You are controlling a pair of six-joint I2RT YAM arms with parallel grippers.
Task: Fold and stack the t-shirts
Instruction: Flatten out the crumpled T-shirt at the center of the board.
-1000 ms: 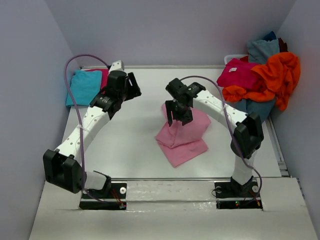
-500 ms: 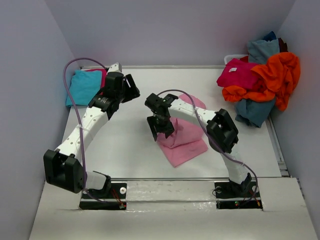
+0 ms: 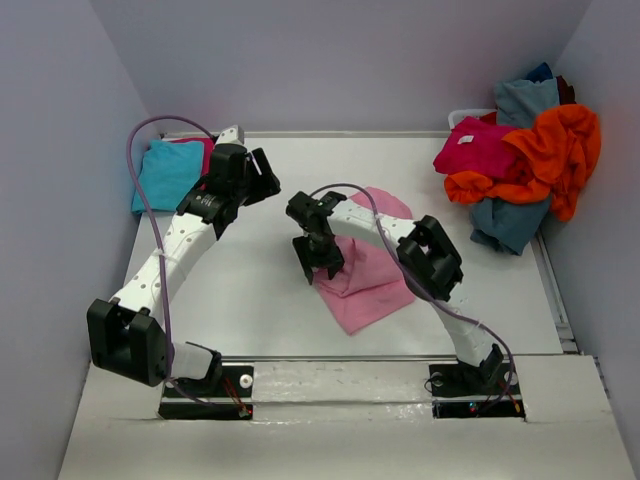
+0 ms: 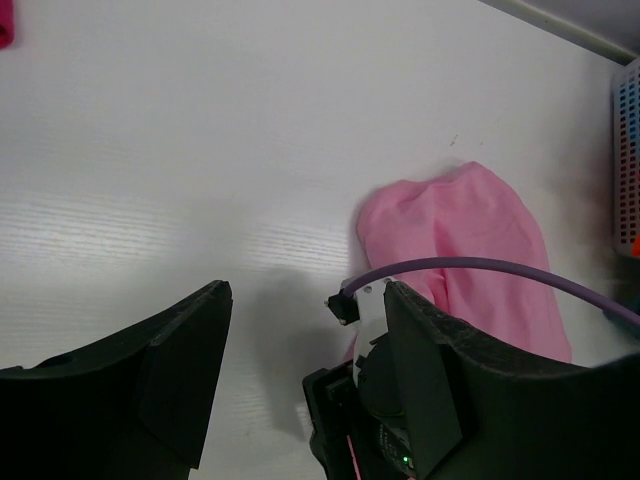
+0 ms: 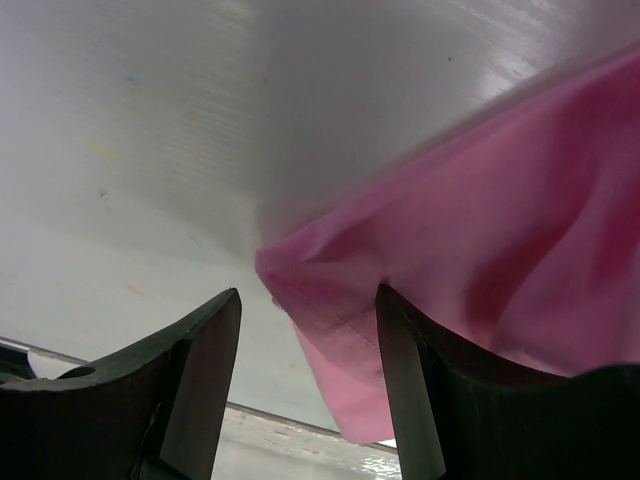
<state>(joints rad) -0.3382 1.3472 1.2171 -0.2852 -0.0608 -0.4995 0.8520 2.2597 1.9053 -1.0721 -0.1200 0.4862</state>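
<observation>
The light pink t-shirt [image 3: 368,278] lies partly folded mid-table. My right gripper [image 3: 318,262] is down at its left edge. In the right wrist view, that gripper [image 5: 310,300] is open, and a hemmed corner of the pink shirt [image 5: 480,220] lies between the fingers, apart from the left one. My left gripper [image 3: 262,176] hovers open and empty over bare table to the left. In the left wrist view, the left gripper [image 4: 305,295] looks toward the pink shirt [image 4: 470,230]. A folded turquoise shirt [image 3: 165,172] lies on a magenta one [image 3: 205,150] at the back left.
At the back right, loose shirts are heaped over a basket [image 4: 625,150]: magenta [image 3: 480,150], orange [image 3: 555,150] and grey-blue [image 3: 525,100]. Walls close in the table on the left, back and right. The right arm's purple cable [image 3: 350,190] arcs over the pink shirt.
My right gripper has swung left and down from above the pink shirt's middle to its left edge, and its jaws have narrowed a little. The left arm has not moved.
</observation>
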